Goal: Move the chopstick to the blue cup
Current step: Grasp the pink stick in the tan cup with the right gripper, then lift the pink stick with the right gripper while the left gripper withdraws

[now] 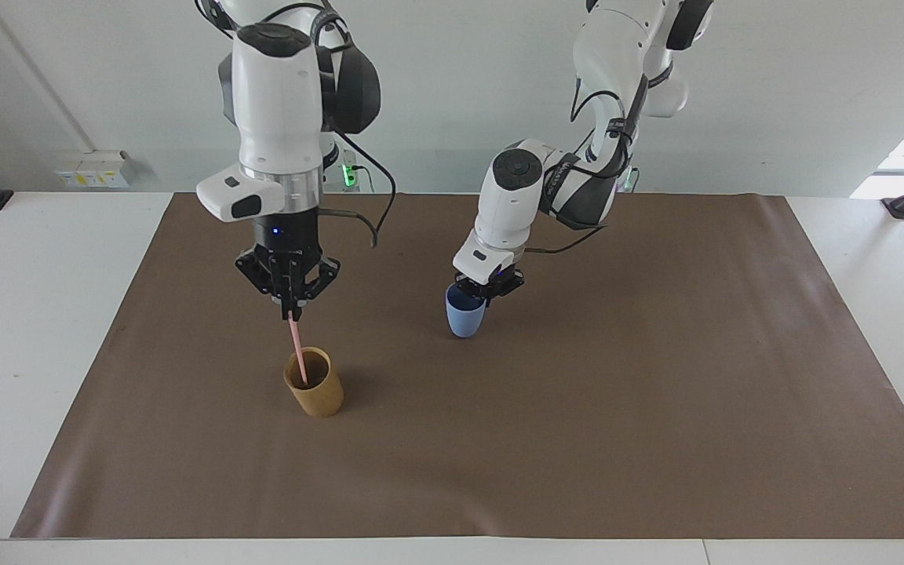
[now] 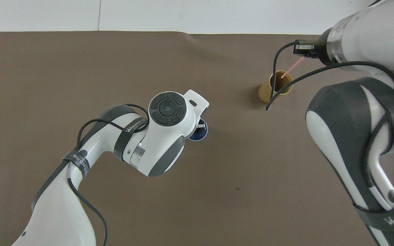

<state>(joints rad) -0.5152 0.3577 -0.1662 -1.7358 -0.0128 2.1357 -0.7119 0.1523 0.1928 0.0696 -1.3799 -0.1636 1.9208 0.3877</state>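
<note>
Right end effector (image 1: pixel 292 312): points down at a tilt, pinching chopstick (image 1: pixel 297 354) top; its lower end in tan cup (image 1: pixel 314 383).
Left end effector (image 1: pixel 484 292): points almost straight down at blue cup (image 1: pixel 464 315) rim, fingers unclear; cup at tan cup's 2 o'clock in the facing view.

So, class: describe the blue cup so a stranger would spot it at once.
On the brown mat, find the left claw, toward the middle. The blue cup stands upright just under it, nearer the robots than the tan cup. It is smaller, light blue and tapered, without the pink chopstick.
</note>
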